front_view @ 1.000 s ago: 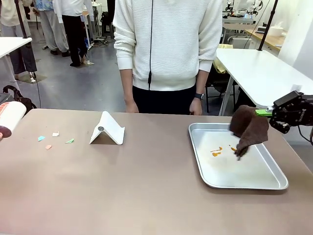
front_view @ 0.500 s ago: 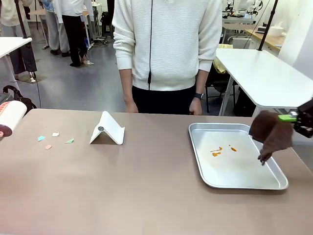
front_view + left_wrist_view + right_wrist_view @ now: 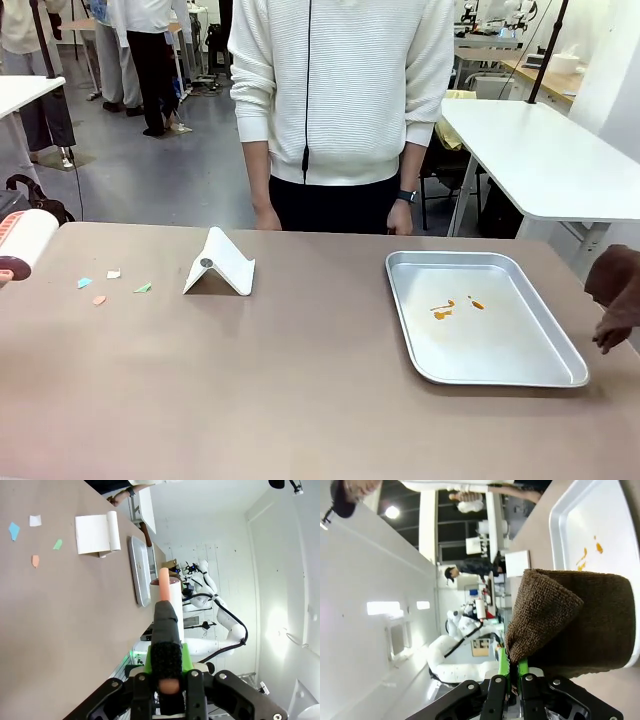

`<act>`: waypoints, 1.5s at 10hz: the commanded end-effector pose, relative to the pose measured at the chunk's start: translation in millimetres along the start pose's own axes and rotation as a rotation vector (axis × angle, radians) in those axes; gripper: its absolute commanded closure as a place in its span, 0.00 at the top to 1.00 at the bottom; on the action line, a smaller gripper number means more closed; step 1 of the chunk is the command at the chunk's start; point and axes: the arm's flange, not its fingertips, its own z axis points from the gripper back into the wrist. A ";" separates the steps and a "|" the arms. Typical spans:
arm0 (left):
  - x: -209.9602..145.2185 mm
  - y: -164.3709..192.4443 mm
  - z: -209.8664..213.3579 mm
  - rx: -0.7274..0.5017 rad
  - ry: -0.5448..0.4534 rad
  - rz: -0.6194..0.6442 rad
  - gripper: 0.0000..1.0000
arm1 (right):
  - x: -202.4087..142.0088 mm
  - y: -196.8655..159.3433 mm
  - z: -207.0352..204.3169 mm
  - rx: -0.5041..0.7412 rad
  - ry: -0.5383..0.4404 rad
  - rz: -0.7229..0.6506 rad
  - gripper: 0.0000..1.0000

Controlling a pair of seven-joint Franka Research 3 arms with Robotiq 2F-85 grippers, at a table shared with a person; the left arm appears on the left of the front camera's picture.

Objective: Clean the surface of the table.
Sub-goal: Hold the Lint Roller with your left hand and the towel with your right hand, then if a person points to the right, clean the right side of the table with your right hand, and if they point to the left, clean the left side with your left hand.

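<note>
Seemingly past the tray, right gripper pinches a brown cloth; left gripper clamps a roller above the table.

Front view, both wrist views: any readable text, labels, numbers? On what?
None readable.
White stand: a small round dark spot, no letters.
Silver tray, roller, brown cloth, table: no print visible.

The table filled the lower frame; a metal tray lay right, a white stand centre-left, coloured scraps far left.
</note>
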 end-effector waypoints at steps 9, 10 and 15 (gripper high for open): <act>2.2 0.5 3.0 0.008 -0.023 0.004 0.22 | 0.0 0.0 0.0 0.000 0.000 0.000 0.07; 2.2 0.5 3.0 0.008 -0.023 0.004 0.22 | 0.0 0.0 0.0 0.000 0.000 0.000 0.07; 2.2 0.5 3.0 0.008 -0.023 0.004 0.22 | 0.0 0.0 0.0 0.000 0.000 0.000 0.07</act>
